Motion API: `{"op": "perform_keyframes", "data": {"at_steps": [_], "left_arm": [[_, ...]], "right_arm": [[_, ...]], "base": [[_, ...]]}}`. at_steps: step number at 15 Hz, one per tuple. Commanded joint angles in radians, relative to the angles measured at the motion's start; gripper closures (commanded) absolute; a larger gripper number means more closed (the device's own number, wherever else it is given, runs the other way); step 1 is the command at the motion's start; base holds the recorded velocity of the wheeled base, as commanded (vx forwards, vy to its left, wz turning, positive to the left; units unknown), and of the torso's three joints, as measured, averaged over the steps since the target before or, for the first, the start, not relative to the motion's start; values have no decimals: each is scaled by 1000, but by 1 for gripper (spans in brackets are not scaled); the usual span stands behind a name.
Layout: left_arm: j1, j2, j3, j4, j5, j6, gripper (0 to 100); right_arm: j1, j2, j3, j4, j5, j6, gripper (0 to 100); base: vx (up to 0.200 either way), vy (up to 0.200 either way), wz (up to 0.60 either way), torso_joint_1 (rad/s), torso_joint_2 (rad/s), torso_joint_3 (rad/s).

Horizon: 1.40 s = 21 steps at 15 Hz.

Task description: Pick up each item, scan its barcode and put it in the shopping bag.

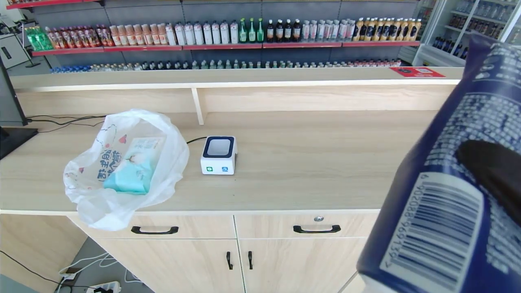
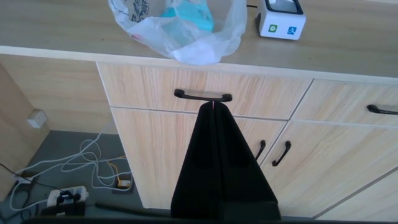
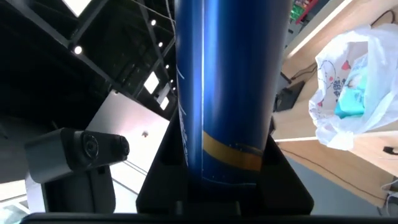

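A: Where's the item?

B: Up in the air on the robot's right, close to the head camera. The right gripper has it, fingers clamped on either side of its body.

A: What does it look like?

B: A tall blue canister, round and glossy, dark navy and covered in small white print. A white panel near its lower end carries the barcode, turned toward the head camera. The right wrist view adds a gold band around it. It's tilted, with the lower end toward the robot, and clear of the surface.

A: And the shopping bag?

B: The shopping bag is thin white plastic and lies on the left part of the surface, one fold drooping over the front edge. A teal packet lies inside.

A: The scanner?

B: The scanner is a small white box with a dark-rimmed window facing up, just right of the bag.

A: The left gripper?

B: The left gripper is low in front of the cabinet, pointing toward a drawer handle from well back. Its fingers are pressed together with nothing between them.
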Motion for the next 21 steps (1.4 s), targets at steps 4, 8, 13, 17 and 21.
{"op": "perform_keyframes", "data": {"at_steps": [4, 8, 13, 17, 21], "left_arm": [[1, 0, 0, 0, 0, 0, 100], [1, 0, 0, 0, 0, 0, 100], [1, 0, 0, 0, 0, 1, 100], [1, 0, 0, -2, 0, 1, 100], [1, 0, 0, -2, 0, 3, 100]], "right_arm": [[12, -45, 77, -1, -3, 18, 100], [13, -12, -18, -1, -2, 10, 100], [12, -7, -26, -1, -3, 10, 100], [-13, 7, -28, -1, -3, -7, 100], [-99, 76, -51, -1, 4, -53, 100]], "base": [[0, 0, 0, 0, 0, 0], [0, 0, 0, 0, 0, 0], [0, 0, 0, 0, 0, 0], [0, 0, 0, 0, 0, 0], [0, 0, 0, 0, 0, 0]]}}
